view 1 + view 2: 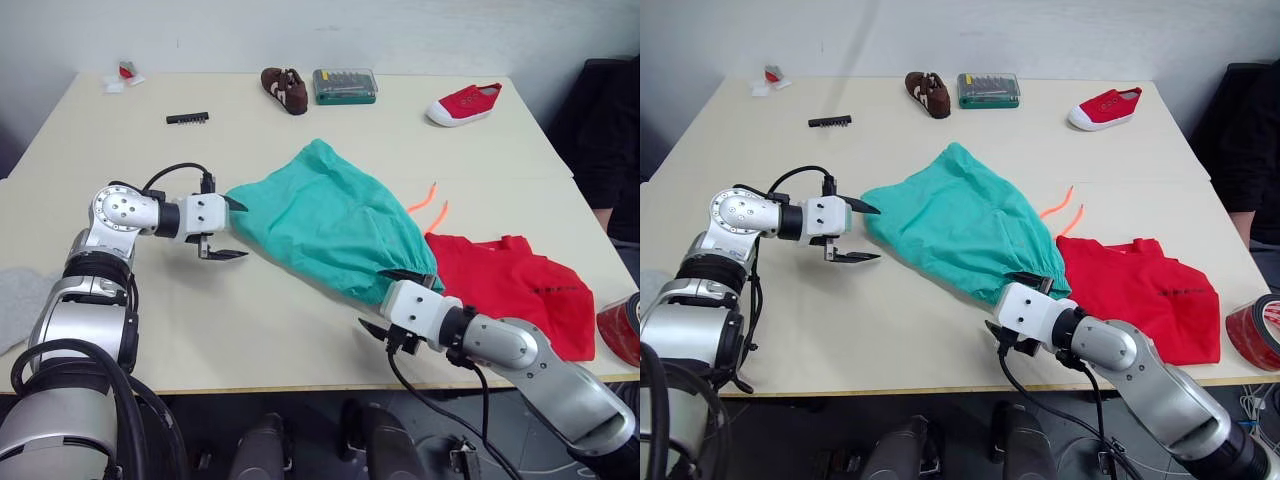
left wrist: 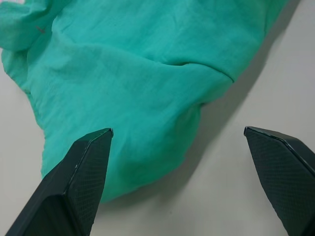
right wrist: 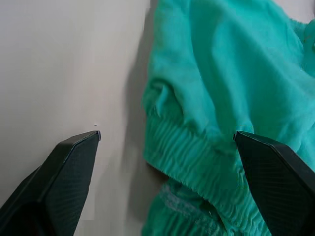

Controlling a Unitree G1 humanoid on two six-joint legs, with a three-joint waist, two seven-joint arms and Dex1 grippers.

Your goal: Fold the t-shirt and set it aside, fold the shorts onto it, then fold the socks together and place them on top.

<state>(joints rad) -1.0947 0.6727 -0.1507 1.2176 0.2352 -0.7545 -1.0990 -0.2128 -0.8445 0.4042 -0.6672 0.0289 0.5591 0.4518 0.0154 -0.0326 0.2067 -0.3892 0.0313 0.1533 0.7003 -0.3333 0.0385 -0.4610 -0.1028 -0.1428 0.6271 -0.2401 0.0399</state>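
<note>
- Right gripper (image 1: 392,300) sits closest to the front edge of the table (image 1: 250,330), fingers spread wide with nothing held between them, parked right at the waistband end of the shorts (image 1: 325,220). In the right wrist view the gathered elastic lies between the two black fingertips (image 3: 74,157) but they aren't pinching it.
- Shorts are the big teal lump mid-table. Long axis runs diagonally, from the far-left end near the left gripper down to the near-right end where the waistband is. So the waist points toward the front-right and the leg end points left and away.
- Left gripper (image 1: 232,230) is at that other end, jaws also spread apart and empty. One finger is right at the cloth's edge, the other hangs over bare table. In the left wrist view the teal cloth lies between the fingers.
- Orange drawstring (image 1: 430,205) pokes out on the right side of the shorts, two little strands on the tabletop.
- T-shirt (image 1: 520,290) is lying flat-ish at the front right, partly tucked under the shorts' waist end, and stretches out rightward along the table edge.
- Grey socks (image 1: 15,300), I think, at the far left edge, well apart from both garments.
- Back of the table: brown shoe (image 1: 285,90), green bit case (image 1: 344,86), red sneaker (image 1: 465,104), black bit strip (image 1: 187,118).
- Red tape roll (image 1: 1252,330) sits at the right edge, just beside the t-shirt.
</note>
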